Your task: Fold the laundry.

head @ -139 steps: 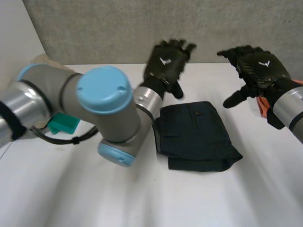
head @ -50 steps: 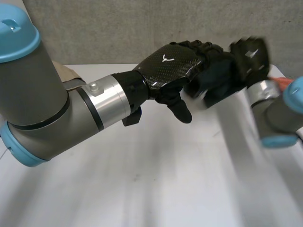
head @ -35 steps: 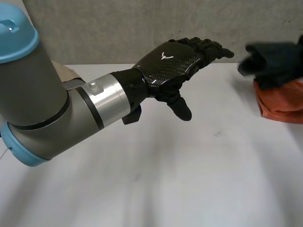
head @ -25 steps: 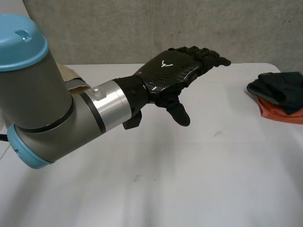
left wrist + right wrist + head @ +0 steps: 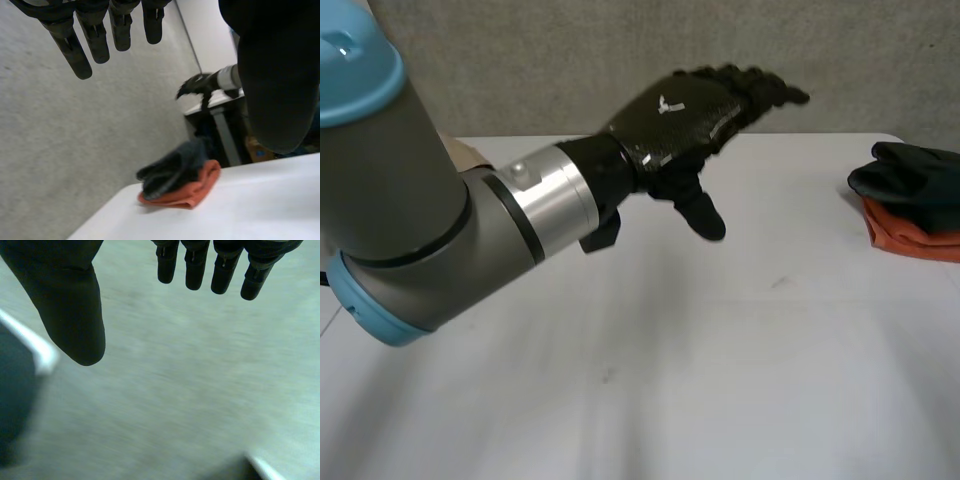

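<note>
Currently, a dark folded garment (image 5: 908, 178) (image 5: 172, 167) is seen lying on top of a folded orange cloth (image 5: 912, 235) (image 5: 195, 192), touching it, with the orange edge left showing beneath the dark fabric. The orange cloth is itself rested on the white counter (image 5: 720, 380) (image 5: 260, 207), close to the counter's edge. The left robot hand (image 5: 685, 105) (image 5: 70, 45) is held in the air above the counter, well apart from the orange cloth and toward the robot's left of it. Its fingers are stretched out straight toward the grey wall (image 5: 570, 50), its thumb hangs down apart from them, and nothing is held in it. It is carried by the left arm (image 5: 420, 230), whose grey joints and light-blue cap are seen farther from the orange cloth than the hand. A beige thing (image 5: 465, 155), partly hidden behind that arm, is seen farther off again from the orange cloth. In the left wrist view the right robot hand (image 5: 196, 86) (image 5: 70, 305) is seen raised beyond the orange cloth, clear of it and off the counter. In its own wrist view its fingers are held straight, its thumb is spread well away from them, and nothing is gripped.
</note>
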Controlling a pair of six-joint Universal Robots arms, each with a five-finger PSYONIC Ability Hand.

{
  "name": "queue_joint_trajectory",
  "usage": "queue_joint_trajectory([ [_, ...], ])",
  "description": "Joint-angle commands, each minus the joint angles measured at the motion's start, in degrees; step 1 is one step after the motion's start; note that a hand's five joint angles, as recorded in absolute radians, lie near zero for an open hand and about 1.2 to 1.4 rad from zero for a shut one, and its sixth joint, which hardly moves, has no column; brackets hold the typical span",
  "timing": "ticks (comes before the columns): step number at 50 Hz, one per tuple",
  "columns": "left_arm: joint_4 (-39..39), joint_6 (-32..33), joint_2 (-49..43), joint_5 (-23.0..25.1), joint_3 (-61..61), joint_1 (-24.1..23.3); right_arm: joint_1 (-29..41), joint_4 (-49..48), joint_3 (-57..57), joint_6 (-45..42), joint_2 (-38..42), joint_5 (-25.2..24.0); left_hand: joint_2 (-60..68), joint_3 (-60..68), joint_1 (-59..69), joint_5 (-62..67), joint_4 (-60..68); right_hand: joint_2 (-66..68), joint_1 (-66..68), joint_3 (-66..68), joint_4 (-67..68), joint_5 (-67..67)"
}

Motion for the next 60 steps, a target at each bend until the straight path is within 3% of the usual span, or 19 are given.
queue_joint_trajectory([
  [1,0.0,-3.1,0.4,-10.9,6.9,1.4,5.2,-4.7,-1.8,-5.1,-5.3,6.5,1.6,0.7,2.8,-0.5,0.5,-2.3,-4.1,-2.1,-2.4,-32.3],
  [2,0.0,-3.3,0.4,-14.9,9.3,3.0,7.3,-5.9,-1.2,-4.8,-6.0,5.4,1.6,0.7,2.8,-0.5,0.5,-2.3,-4.1,-2.1,-2.4,-32.3],
  [5,-0.1,-3.1,0.1,-20.8,12.4,7.7,13.8,-10.0,3.4,-3.4,-11.0,0.9,1.6,0.7,2.8,-0.5,0.5,-2.3,-4.1,-2.1,-2.4,-32.3],
  [8,-0.2,-2.7,-0.2,-23.7,13.2,13.7,18.0,-14.2,11.9,-3.3,-15.3,-3.6,1.6,0.7,2.8,-0.5,0.5,-2.3,-4.1,-2.1,-2.4,-32.3],
  [9,-0.2,-2.0,-0.6,-24.3,13.0,17.8,18.9,-15.2,14.1,-3.4,-16.2,-4.7,1.6,0.7,2.8,-0.5,0.5,-2.3,-4.1,-2.1,-2.4,-32.3],
  [12,0.0,1.5,-3.1,-24.7,13.0,22.4,23.2,-18.8,22.6,-4.1,-18.3,-8.2,1.8,0.9,3.0,-0.3,0.7,-2.3,-4.1,-2.1,-2.4,-32.3],
  [19,1.9,22.6,-17.5,-24.6,14.5,29.0,30.2,-20.4,35.2,-4.3,-19.2,-9.0,1.4,0.6,2.7,-0.7,0.3,-2.3,-4.1,-2.1,-2.4,-32.3],
  [20,4.7,28.0,-21.8,-24.6,15.3,29.8,30.8,-20.4,37.9,-4.6,-19.1,-9.0,0.8,-0.1,2.0,-1.3,-0.3,-2.3,-4.1,-2.1,-2.4,-32.3],
  [23,11.0,35.5,-28.8,-24.2,17.1,31.5,31.2,-20.2,42.5,-5.0,-18.8,-8.9,0.2,-0.6,1.5,-1.8,-0.8,-2.3,-4.1,-2.1,-2.4,-32.3],
  [29,21.5,39.3,-40.2,-23.5,22.7,34.6,31.6,-20.8,49.1,-5.5,-18.7,-9.0,0.2,-0.6,1.5,-1.8,-0.8,-2.3,-4.1,-2.1,-2.4,-32.3],
  [33,25.0,39.9,-45.9,-23.2,26.9,34.7,31.3,-20.9,51.7,-5.7,-18.6,-9.1,4.1,3.2,5.3,2.0,3.0,-2.3,-4.1,-2.1,-2.4,-32.3],
  [35,25.6,39.9,-46.6,-22.8,28.1,34.7,30.8,-20.8,52.7,-6.2,-18.7,-9.1,29.4,28.6,30.7,27.3,28.3,-2.3,-4.1,-2.1,-2.4,-32.3],
  [37,25.9,39.8,-46.5,-22.5,28.3,34.5,30.7,-20.9,53.6,-6.5,-19.3,-9.1,62.8,62.0,64.1,60.7,61.7,-2.3,-4.1,-2.1,-2.4,-32.3],
  [38,26.0,39.8,-46.3,-23.1,28.2,34.3,30.7,-20.8,53.7,-6.6,-19.5,-9.1,69.3,68.4,70.5,67.2,68.2,-2.3,-4.1,-2.1,-2.4,-32.3],
  [41,25.3,39.3,-43.9,-23.7,27.6,33.4,30.6,-20.8,54.1,-6.9,-19.8,-9.1,69.4,68.5,70.6,67.3,68.3,-2.3,-4.1,-2.1,-2.4,-32.3],
  [48,25.2,34.0,-22.9,-24.5,14.6,25.4,30.6,-20.7,54.3,-6.9,-22.7,-9.2,69.4,68.5,70.6,67.3,68.3,-2.3,-4.1,-2.1,-2.4,-32.3],
  [52,24.4,21.4,-8.7,-24.7,5.7,17.8,30.6,-20.6,53.8,-6.0,-24.2,-8.8,69.4,68.5,70.6,67.3,68.3,-2.3,-4.1,-2.1,-2.4,-32.3],
  [56,20.1,12.5,-1.2,-24.6,-0.2,10.0,30.6,-20.4,53.8,-5.7,-25.3,-8.5,69.4,68.5,70.6,67.3,68.3,-2.3,-4.1,-2.1,-2.4,-32.3],
  [60,13.2,8.5,-1.4,-24.8,-5.5,3.1,30.5,-20.1,53.8,-4.9,-26.1,-7.1,69.4,68.5,70.6,67.3,68.3,-2.3,-4.1,-2.1,-2.4,-32.3],
])
